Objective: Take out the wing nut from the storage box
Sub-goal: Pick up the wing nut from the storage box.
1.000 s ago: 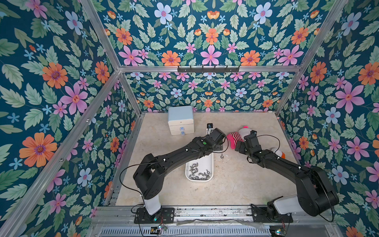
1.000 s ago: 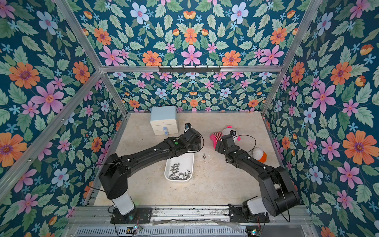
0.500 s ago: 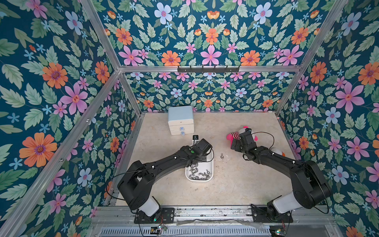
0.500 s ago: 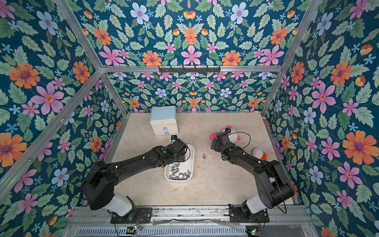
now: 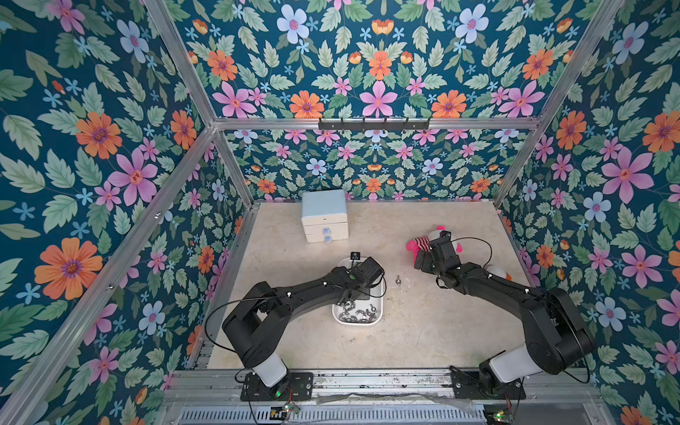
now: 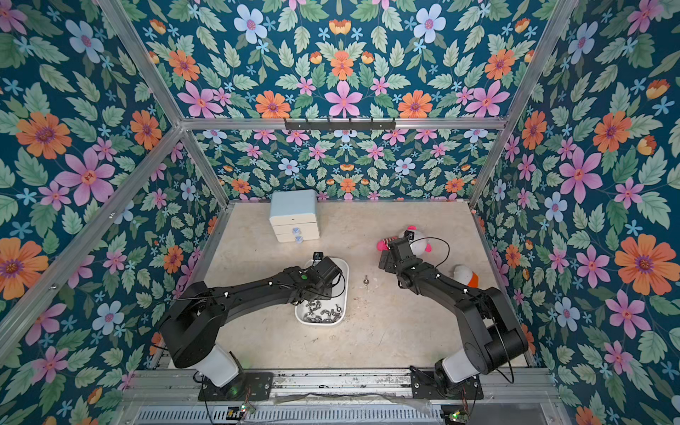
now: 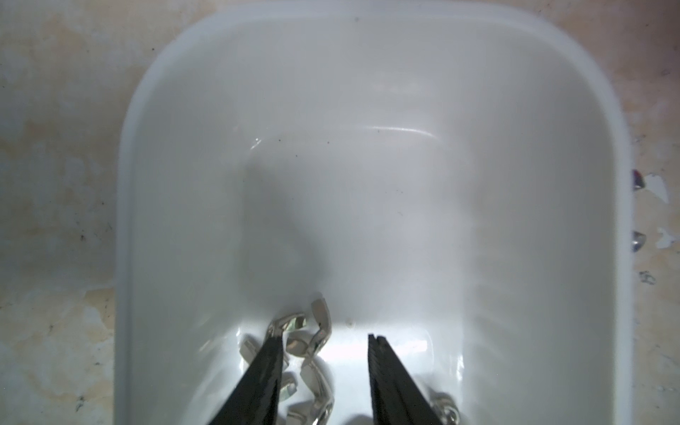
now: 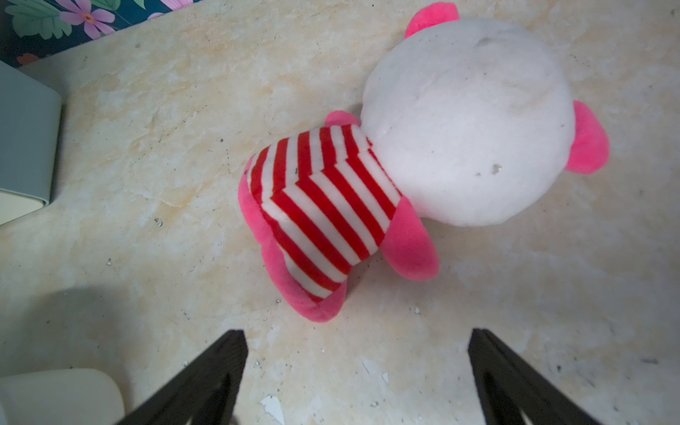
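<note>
Wing nuts of bright silver metal lie heaped in the end of the shallow white plastic storage box nearest the robot's base; the rest of its floor is bare. The left gripper reaches down into the box with its black jaws parted. One nut stands between them, close against one finger and clear of the other; more nuts lie under and beside that finger. Nothing is clamped.

In both top views one small silver wing nut lies alone on the beige table, just beside the box, between the two arms. The right gripper hangs wide apart and empty over bare table, near a pink and white plush toy in a red-striped shirt.
</note>
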Controlling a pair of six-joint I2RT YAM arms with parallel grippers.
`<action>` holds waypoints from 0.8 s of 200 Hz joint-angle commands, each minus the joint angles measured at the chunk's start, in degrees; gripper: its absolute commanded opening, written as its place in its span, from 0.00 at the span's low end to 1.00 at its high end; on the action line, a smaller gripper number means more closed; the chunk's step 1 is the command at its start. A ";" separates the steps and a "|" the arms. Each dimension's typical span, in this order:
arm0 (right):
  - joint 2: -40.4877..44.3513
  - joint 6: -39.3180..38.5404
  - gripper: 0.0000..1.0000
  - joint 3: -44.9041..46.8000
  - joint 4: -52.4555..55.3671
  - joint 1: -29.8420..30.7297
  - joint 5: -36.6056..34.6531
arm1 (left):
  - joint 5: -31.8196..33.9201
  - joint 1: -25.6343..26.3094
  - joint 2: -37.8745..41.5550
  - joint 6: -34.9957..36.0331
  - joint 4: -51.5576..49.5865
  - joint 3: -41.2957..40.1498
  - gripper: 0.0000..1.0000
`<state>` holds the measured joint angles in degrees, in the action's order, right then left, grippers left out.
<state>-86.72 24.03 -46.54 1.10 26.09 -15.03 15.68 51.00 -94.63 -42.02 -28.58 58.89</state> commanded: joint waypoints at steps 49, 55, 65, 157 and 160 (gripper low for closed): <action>0.31 -0.30 0.99 0.48 -0.40 0.09 0.19 | -0.48 0.00 -2.75 0.11 1.31 -1.24 0.33; 0.45 -0.30 0.99 0.61 -0.46 0.12 0.14 | -0.49 -0.03 -2.91 0.06 1.42 -1.41 0.32; 0.63 -0.30 0.99 0.78 -0.44 0.03 0.10 | -0.30 -0.03 -3.02 -0.11 1.50 -1.54 0.32; 0.58 -0.04 0.99 1.17 -0.59 0.08 0.16 | -0.65 -0.03 -4.24 -0.43 2.83 -2.20 0.19; 0.58 -0.03 0.99 1.20 -0.63 0.07 0.16 | -0.72 -0.03 -4.25 -0.50 2.87 -2.20 0.19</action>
<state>-86.21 24.05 -45.47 1.08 26.09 -14.98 14.92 51.00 -98.45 -42.09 -25.74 56.55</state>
